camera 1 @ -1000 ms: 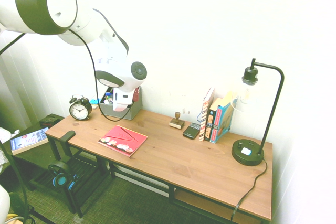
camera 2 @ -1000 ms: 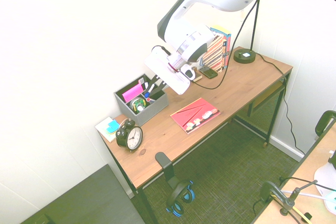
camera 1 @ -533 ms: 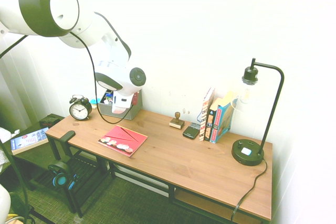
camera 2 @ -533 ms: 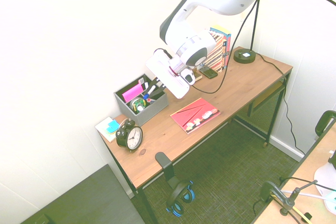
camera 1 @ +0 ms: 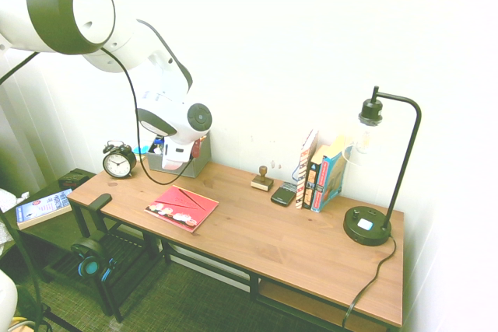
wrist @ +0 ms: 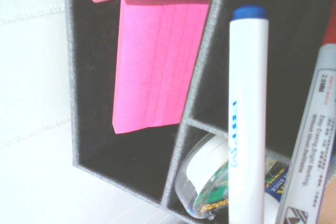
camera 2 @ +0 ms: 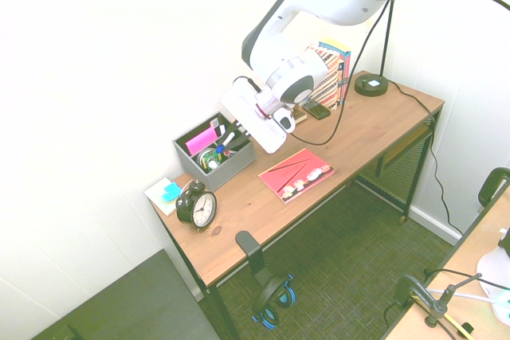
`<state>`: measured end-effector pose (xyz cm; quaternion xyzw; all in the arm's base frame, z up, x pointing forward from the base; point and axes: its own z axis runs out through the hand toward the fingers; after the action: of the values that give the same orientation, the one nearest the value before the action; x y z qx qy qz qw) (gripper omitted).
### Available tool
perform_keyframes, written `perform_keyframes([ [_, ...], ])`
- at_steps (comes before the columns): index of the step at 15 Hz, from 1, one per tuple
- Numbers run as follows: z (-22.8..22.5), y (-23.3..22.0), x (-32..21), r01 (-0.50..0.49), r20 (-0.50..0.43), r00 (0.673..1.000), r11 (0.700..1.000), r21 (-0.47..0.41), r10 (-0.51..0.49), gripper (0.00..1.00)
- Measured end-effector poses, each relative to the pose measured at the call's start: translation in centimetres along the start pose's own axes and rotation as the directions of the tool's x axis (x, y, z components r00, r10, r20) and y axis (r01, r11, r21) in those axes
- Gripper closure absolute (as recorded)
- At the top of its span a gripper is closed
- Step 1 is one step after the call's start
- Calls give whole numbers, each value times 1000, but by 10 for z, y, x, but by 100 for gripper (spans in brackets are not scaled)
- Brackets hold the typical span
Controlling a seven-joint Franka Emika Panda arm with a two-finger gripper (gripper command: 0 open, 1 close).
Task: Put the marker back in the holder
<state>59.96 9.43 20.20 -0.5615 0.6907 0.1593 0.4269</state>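
The grey box-shaped holder (camera 2: 225,167) stands at the back left of the desk, half hidden behind the wrist in the first exterior view (camera 1: 196,166). My gripper (camera 2: 237,130) hangs tilted just over its open top, shut on the marker (camera 2: 225,140). The marker is white-barrelled with a blue cap end that points down into the holder. Close up in the wrist view, the marker (wrist: 247,108) lies over a rear compartment, beside the grey divider wall (wrist: 202,77). In the first exterior view the fingers and the marker are hidden.
Inside the holder are a pink sticky-note pad (wrist: 157,61), a tape roll (wrist: 207,182) and a second, red-capped marker (wrist: 315,145). A black alarm clock (camera 2: 197,205) stands left of the holder, a red booklet (camera 2: 296,173) in front. Books (camera 1: 320,170) and a lamp (camera 1: 369,223) stand far right.
The wrist has shifted a little toward the wall and the holder, bringing the marker's capped end further over the open top. The grip has stayed shut.
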Motion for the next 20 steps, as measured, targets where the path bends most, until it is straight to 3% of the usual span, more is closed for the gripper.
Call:
perform_keyframes([
  [3, 6, 5, -3, 5, 4, 1000, 1000, -7, -5, 100],
  [4, 7, 6, -4, 11, 8, 1000, 1000, -5, -11, 0],
  [20, 13, 8, -9, 45, 15, 999, 999, -1, -45, 0],
])
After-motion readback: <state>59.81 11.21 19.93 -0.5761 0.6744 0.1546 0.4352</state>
